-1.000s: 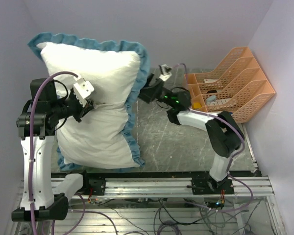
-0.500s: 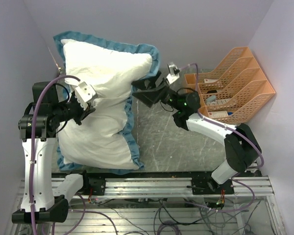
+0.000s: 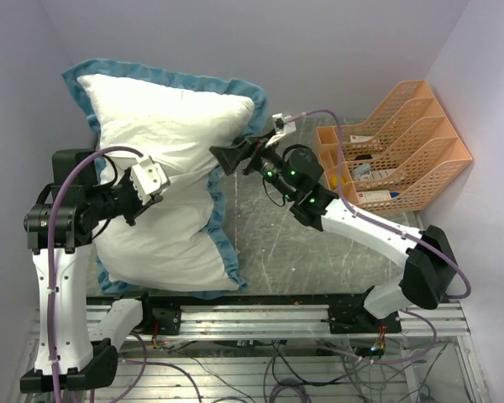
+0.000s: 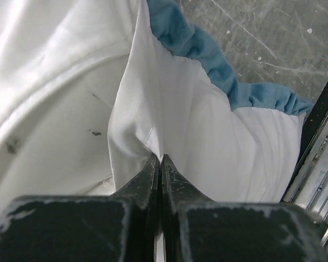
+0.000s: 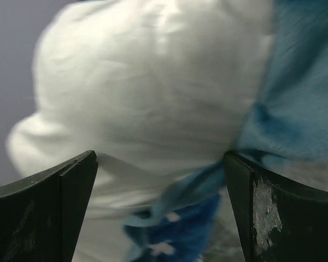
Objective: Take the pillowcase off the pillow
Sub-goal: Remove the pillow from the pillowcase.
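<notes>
Top external view. Pillowcase [image 3: 225, 243], traced by its teal ruffle, and pillow [image 3: 164, 126] form one white bundle at the far left of the table [image 3: 319, 243], and the two whites cannot be told apart from above. Left gripper [image 3: 144, 191] bites into the bundle's waist from the left. The deep crease there suggests the cloth is pinched so that the cover can be anchored or drawn while the cushion is worked free. Right gripper [image 3: 227, 158] hovers at the bundle's right edge, by the ruffle, jaws spread wide and holding nothing. It is probably placed to take either the frill or the cushion beside it. An orange file rack [image 3: 403, 143] stands well apart at the far right.

Left wrist view. Shows what the overhead view cannot: the jaws are pressed fully together on a thin fold of the cover's white side, not on the cushion. The speckled pillow lies to the left of the fold, and the ruffle runs off to the upper right over bare table.

Right wrist view. Blurred, yet it alone shows the blue printed face of the cover, low between the open fingers [image 5: 60, 202], under the plump white mass. Whether either finger touches cloth cannot be told.
</notes>
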Tool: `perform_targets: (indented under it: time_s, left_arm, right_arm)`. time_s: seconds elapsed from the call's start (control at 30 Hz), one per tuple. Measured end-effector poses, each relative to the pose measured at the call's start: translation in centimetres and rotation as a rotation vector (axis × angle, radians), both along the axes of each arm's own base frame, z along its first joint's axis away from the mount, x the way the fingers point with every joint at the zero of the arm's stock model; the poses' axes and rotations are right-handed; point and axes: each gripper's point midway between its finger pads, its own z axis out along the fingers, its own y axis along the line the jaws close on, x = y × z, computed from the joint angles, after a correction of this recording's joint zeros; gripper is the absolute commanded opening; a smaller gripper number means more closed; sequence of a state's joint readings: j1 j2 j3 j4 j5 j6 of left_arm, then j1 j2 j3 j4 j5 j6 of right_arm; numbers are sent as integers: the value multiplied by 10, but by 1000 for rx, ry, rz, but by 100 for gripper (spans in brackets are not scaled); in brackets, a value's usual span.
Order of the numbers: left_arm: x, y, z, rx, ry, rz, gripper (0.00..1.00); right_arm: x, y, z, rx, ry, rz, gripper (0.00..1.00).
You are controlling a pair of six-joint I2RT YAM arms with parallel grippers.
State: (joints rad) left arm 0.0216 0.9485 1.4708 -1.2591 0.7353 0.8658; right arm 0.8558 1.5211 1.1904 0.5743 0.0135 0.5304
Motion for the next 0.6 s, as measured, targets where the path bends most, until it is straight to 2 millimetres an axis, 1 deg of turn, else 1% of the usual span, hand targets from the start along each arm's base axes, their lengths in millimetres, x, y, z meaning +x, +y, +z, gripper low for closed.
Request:
perform_targets:
  time_s: [0.03, 0.13, 0.17, 0.23, 0.33, 0.43, 0.47, 0.5, 0.57, 0.6]
  left_arm:
    - [-2, -1, 0, 1, -4, -7, 7]
    - [-6, -2, 1, -1, -6, -23, 7]
    - [-7, -3, 1, -3, -6, -28, 7]
    - [-7, -4, 3, 0, -15, -36, 7]
    - [-8, -3, 4, 6, -20, -41, 7]
    - [-10, -3, 4, 8, -17, -44, 7]
    - [-12, -4, 4, 9, -14, -46, 7]
    - [-13, -4, 4, 10, -10, -47, 7]
    - [-15, -3, 4, 11, -5, -48, 8]
    - [-15, -3, 5, 11, -7, -48, 14]
  right_arm:
    - [5, -11, -12, -18, 29, -36, 100]
    - [25, -33, -35, -49, 87, -114, 100]
    - [30, -35, -42, -60, 105, -129, 100]
    - [34, -37, -51, -75, 129, -144, 100]
    - [33, -35, -54, -77, 147, -144, 100]
    - [29, -26, -42, -23, 125, -74, 100]
    - [26, -20, -34, 16, 102, -21, 97]
    - [24, -14, -29, 47, 89, 26, 92]
    - [20, 0, -17, 119, 49, 143, 71]
    - [19, 6, -11, 146, 34, 189, 60]
